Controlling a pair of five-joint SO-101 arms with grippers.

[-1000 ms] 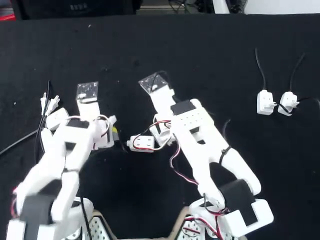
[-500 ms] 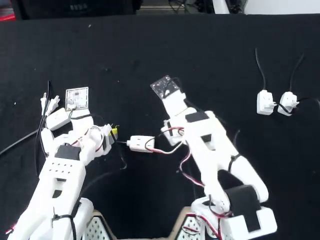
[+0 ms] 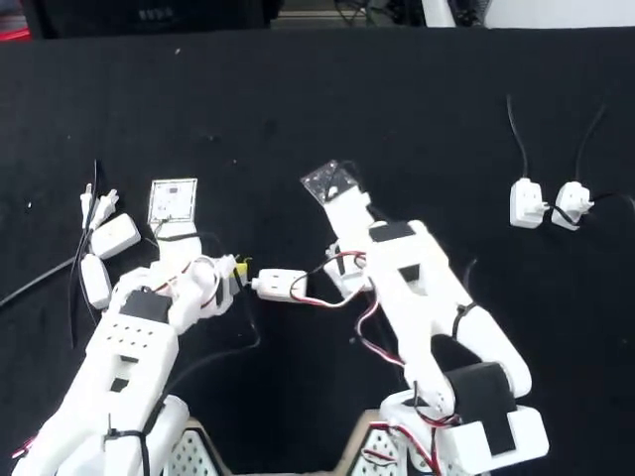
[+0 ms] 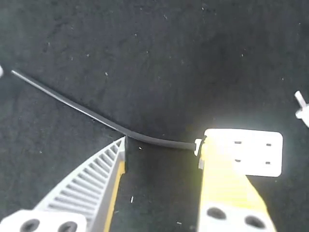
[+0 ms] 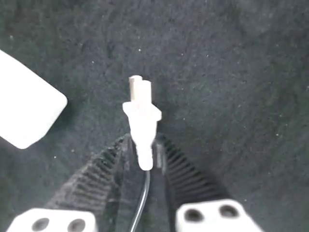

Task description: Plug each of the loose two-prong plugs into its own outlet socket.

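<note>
My R end effector (image 5: 142, 141) is pinched narrow on a plug (image 5: 141, 121). It holds the plug by the back, w/ the two prongs sticking straight out ahead. The socket block (image 5: 24, 111) isn't in front of those prongs. It's off to one side, near but apart.

From the high view the block lies on the bench (image 3: 417, 99) btw my two arms, its long side running across from one arm to the other. My L end effector (image 4: 163, 145) is wide w/ nothing gripped. One finger (image 4: 219, 183) sits right at the block's end, where its cord (image 4: 87, 112) comes out. The slots face up at my L camera.

So I think the R arm must swing the prongs round to that slotted face while L steadies the block.
</note>
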